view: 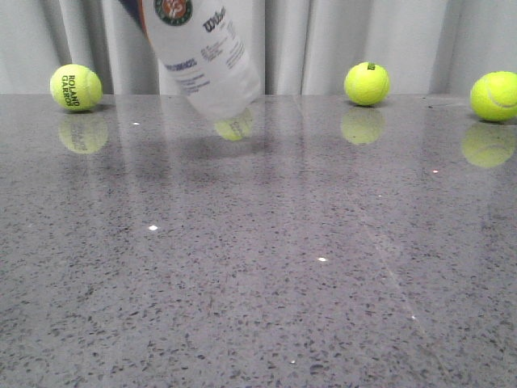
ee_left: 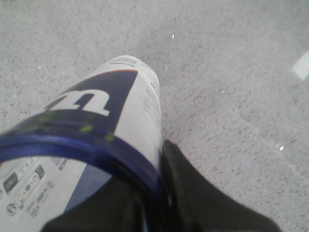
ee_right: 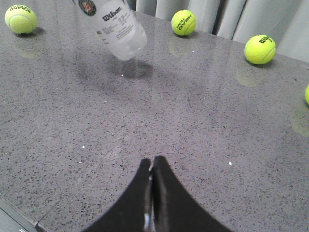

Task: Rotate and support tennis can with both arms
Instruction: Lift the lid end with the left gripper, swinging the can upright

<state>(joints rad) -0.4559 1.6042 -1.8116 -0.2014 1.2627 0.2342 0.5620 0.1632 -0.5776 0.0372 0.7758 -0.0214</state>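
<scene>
Tennis can (view: 206,61) is off the bench (view: 258,267), tilted, closed clear end lowest and hanging above the far-left part of the surface; its top runs out of the front view. Label shows the round badge and Wilson print; a dim shadow sits on the bench under it.

Left wrist view: can (ee_left: 104,121) seen from its navy rim end down its length, white "W" on the navy panel facing the camera. Left tool (ee_left: 145,203) is at the rim end, one black finger (ee_left: 193,193) lying against the rim's outer side. The other finger is hidden behind the can, so I can't tell for sure whether it's clamped, though nothing else visibly holds the can.

Right tool (ee_right: 152,193) is well apart from the can (ee_right: 118,26), well above the near part of the bench, fingers pressed together with nothing between them.

Tennis balls along the far edge by the grey curtain (view: 363,32): one at left reading ROLAND GARROS (view: 76,87), one right of centre (view: 367,83), one at the far right (view: 494,96). Another ball (view: 234,125) shows just behind the can's lower end. Each reflects in the polished grey stone.
</scene>
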